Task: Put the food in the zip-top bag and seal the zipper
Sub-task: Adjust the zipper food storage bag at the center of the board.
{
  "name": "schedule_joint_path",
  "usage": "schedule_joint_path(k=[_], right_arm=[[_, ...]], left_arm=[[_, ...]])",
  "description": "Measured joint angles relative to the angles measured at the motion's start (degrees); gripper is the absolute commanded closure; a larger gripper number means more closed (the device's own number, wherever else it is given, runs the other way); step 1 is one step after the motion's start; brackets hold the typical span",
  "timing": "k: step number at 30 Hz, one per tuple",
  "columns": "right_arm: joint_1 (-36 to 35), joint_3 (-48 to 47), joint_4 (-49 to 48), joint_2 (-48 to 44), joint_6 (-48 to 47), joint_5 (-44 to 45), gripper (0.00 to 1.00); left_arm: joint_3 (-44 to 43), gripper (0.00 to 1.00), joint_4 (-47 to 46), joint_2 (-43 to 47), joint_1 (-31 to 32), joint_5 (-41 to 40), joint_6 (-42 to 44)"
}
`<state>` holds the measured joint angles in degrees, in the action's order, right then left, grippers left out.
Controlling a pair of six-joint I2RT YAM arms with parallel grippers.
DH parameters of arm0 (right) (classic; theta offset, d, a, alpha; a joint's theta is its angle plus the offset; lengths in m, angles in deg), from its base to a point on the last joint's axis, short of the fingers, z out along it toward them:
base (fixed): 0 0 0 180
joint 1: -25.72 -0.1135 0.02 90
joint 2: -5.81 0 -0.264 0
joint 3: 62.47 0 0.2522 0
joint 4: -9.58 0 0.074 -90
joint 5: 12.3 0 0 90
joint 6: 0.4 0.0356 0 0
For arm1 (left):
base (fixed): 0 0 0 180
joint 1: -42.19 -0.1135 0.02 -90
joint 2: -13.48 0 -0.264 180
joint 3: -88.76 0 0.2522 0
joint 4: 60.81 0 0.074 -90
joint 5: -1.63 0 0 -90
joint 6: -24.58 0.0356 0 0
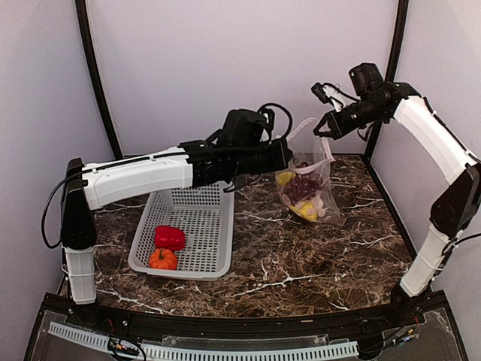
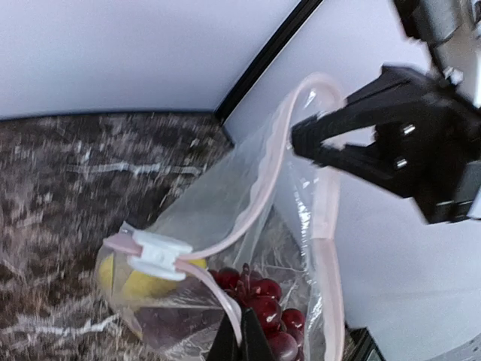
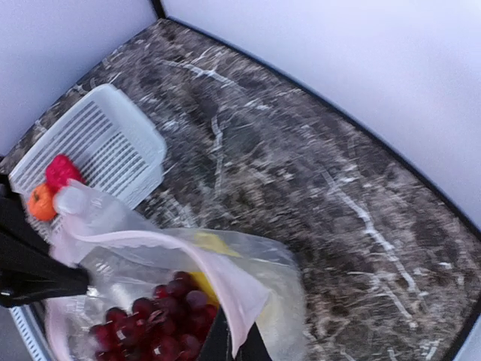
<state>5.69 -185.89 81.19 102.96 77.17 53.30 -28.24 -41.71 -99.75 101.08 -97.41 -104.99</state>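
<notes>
Left tool (image 2: pixel 240 340) and right tool (image 2: pixel 304 140) each clamped on the zipper (image 2: pixel 259 188) of the zip-top bag (image 2: pixel 197 216), grapes (image 2: pixel 259 304) inside

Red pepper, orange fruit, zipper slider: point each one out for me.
red pepper (image 1: pixel 169 238), top view, middle of its body
orange fruit (image 1: pixel 162 259), top view, its centre
zipper slider (image 2: pixel 156 256), left wrist view, white tab's middle

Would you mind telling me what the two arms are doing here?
Both grippers hold the zip-top bag up by its zipper rim: the left gripper on one side, the right gripper on the other. Inside are grapes and yellow pieces; the red pepper and orange fruit lie in the basket.
</notes>
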Motion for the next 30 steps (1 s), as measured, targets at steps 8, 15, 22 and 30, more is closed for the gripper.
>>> schedule_joint_path(k=[8,15,22,30], right_arm=[[4.35,-1.51,0.02,-3.78,-0.85,3.93,1.00],[3.93,-0.52,2.97,-2.84,-0.72,3.54,1.00],[3.96,2.08,1.16,-3.56,-0.28,1.84,1.00],[4.02,17.42,-4.63,-7.50,0.07,-7.69,1.00]], left_arm=[[-9.29,0.99,-2.12,-2.01,-2.82,4.61,1.16],[-8.26,0.99,-1.73,-9.77,-3.85,6.84,1.68],[-9.11,0.61,-1.84,-10.58,-4.72,7.82,6.12],[1.66,0.01,-4.85,-4.42,-5.77,13.94,10.49]])
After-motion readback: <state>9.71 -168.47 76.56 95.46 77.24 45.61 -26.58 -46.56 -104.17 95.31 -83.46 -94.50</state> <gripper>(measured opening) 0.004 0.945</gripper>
